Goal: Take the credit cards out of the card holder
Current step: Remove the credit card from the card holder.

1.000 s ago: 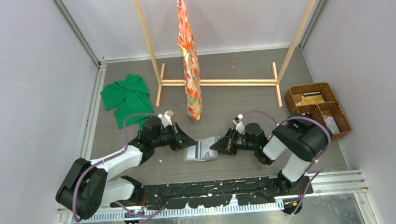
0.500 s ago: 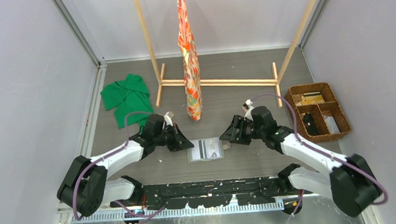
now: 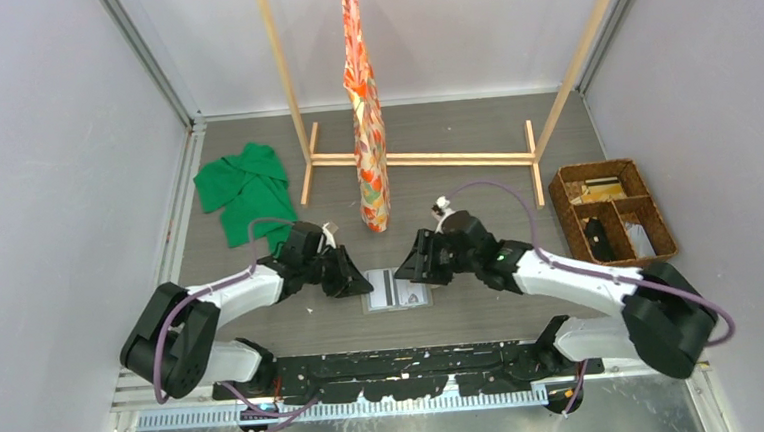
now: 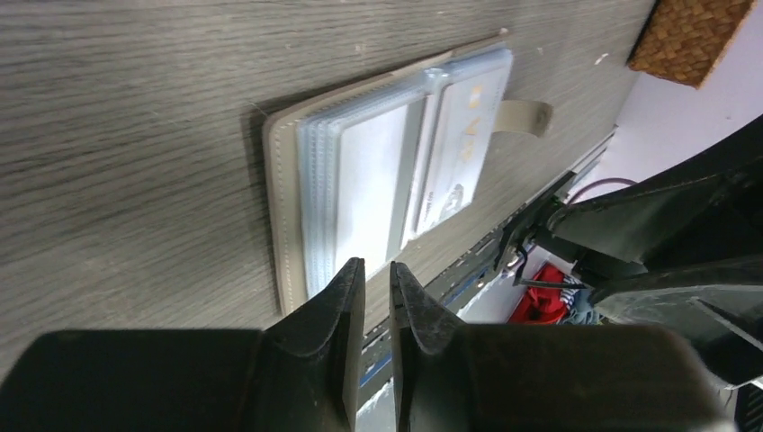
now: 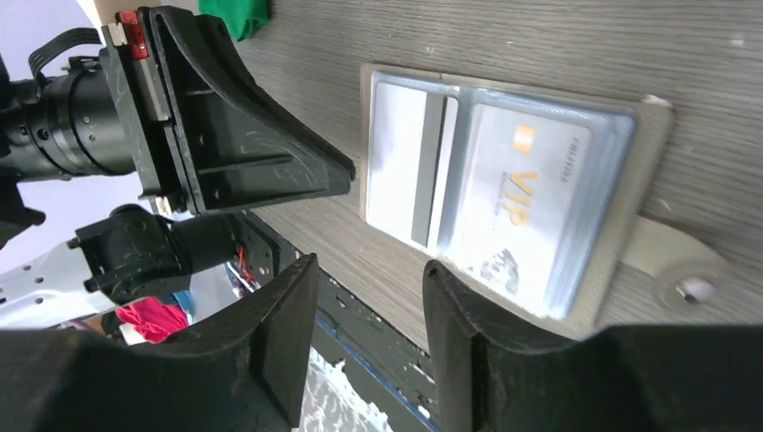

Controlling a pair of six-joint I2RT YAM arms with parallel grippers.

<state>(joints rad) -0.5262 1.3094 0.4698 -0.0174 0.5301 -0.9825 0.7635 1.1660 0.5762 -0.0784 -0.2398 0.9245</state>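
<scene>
card holder: lies open flat between the two sets of jaw tips, long axis running tip to tip
strap tab: sticks out at the end nearer the right jaws
look: grey stitched cover, clear plastic sleeves, silvery VIP card
left gripper: low, angled inward, jaws a sliver apart, empty
right gripper: low, angled inward, jaws spread, empty

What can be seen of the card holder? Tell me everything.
The card holder lies open and flat on the grey wood-grain table. Its grey cover has a stitched edge and a strap tab with a snap. Inside, clear plastic sleeves are stacked; one shows a pale card marked VIP, another a card with a dark stripe. The left gripper is at its edge, contact unclear; the right gripper hovers open near it.
</scene>
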